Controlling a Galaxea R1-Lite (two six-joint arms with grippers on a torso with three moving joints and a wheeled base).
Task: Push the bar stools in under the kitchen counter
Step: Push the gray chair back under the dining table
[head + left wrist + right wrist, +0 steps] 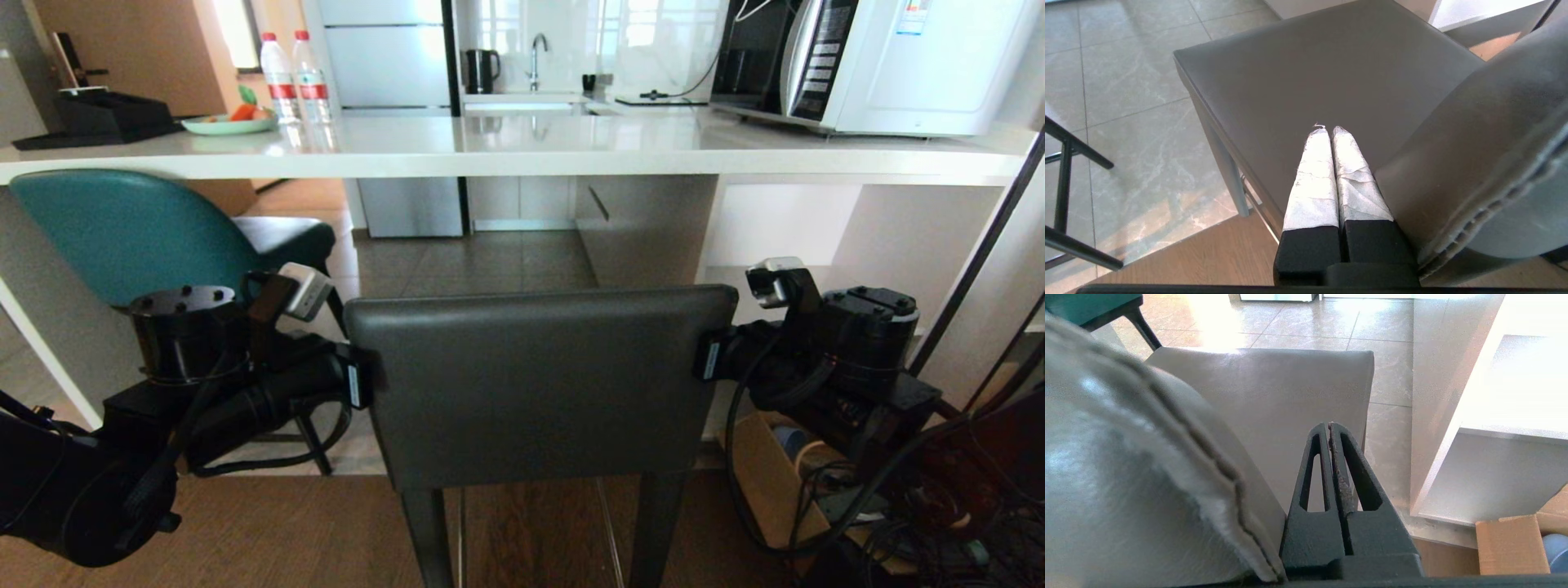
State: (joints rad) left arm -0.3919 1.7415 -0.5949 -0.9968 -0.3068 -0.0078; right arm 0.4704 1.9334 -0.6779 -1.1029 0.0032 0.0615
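Observation:
The dark grey bar stool stands in front of me, its rectangular back towards me and its seat pointing at the kitchen counter. My left gripper is shut and empty, lying over the grey seat just past the backrest's left edge. On the backrest's other side my right gripper is also shut and empty, over the seat. In the head view both sets of fingers are hidden behind the backrest. The teal bar stool stands at the left, its seat partly under the counter.
On the counter are a microwave, two water bottles, a plate of fruit and a black box. A cardboard box and cables lie on the floor at the right. A black slanted pole rises there.

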